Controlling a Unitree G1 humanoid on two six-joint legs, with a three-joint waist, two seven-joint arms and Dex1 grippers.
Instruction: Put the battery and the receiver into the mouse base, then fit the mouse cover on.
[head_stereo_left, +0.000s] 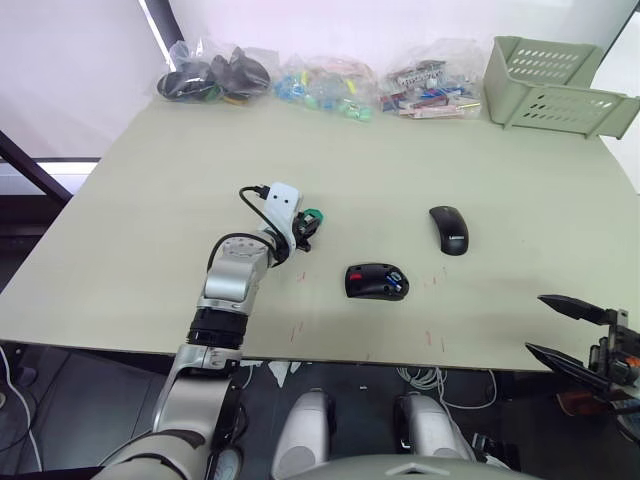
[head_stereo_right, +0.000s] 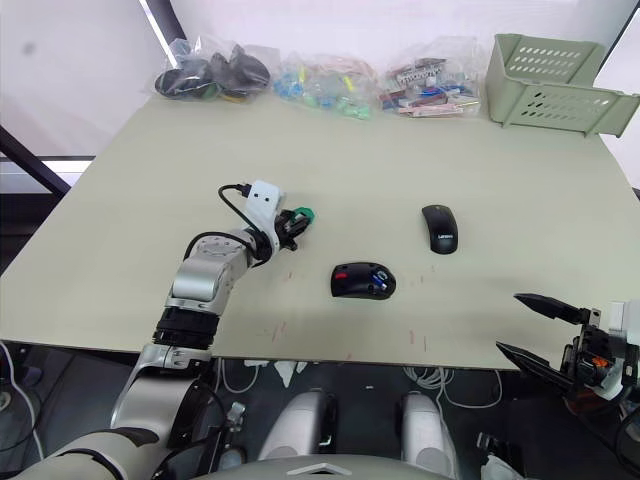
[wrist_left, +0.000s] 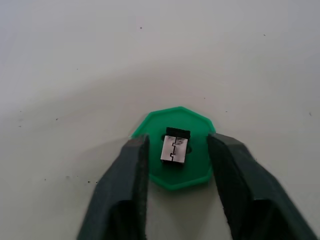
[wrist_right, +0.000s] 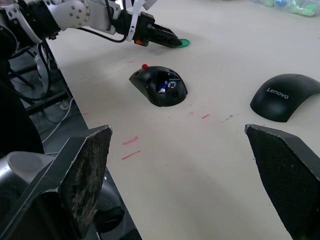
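The receiver (wrist_left: 175, 147), a tiny black dongle with a silver plug, stands on a green disc (wrist_left: 192, 175). My left gripper (wrist_left: 178, 142) is open, one finger on each side of the receiver and low over the disc (head_stereo_left: 315, 215). The mouse base (head_stereo_left: 375, 281) lies mid-table, red parts showing. The blue battery (wrist_right: 162, 89) sits inside it. To the right and a little farther back lies the glossy black mouse cover (head_stereo_left: 449, 229), lettered side up. My right gripper (head_stereo_left: 562, 330) hangs open past the table's front right edge, holding nothing.
Several clear bags of small parts (head_stereo_left: 320, 82) line the back edge. A pale green basket (head_stereo_left: 555, 85) stands at the back right corner. Faint red marks (head_stereo_left: 432, 340) dot the table near the front edge.
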